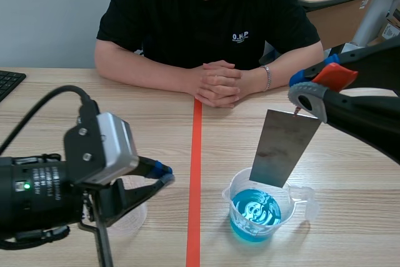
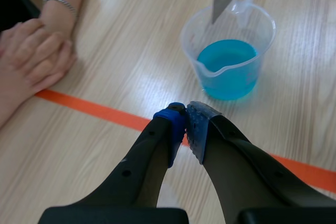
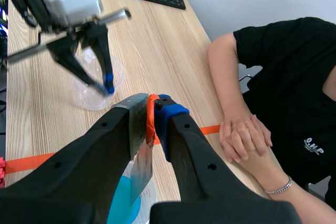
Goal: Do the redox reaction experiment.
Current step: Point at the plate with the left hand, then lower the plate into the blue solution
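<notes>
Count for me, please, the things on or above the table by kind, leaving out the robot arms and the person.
Beakers: 2, the beaker with blue liquid and the empty beaker
Metal plate: 1
Keyboard: 1
Red clip: 1
Total: 5

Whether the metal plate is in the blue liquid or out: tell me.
Out. The right claw holds the metal plate tilted, lower edge by the beaker rim, above the blue liquid.

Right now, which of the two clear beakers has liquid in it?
The beaker under the metal plate holds blue liquid; the empty beaker sits by the left claw.
</notes>
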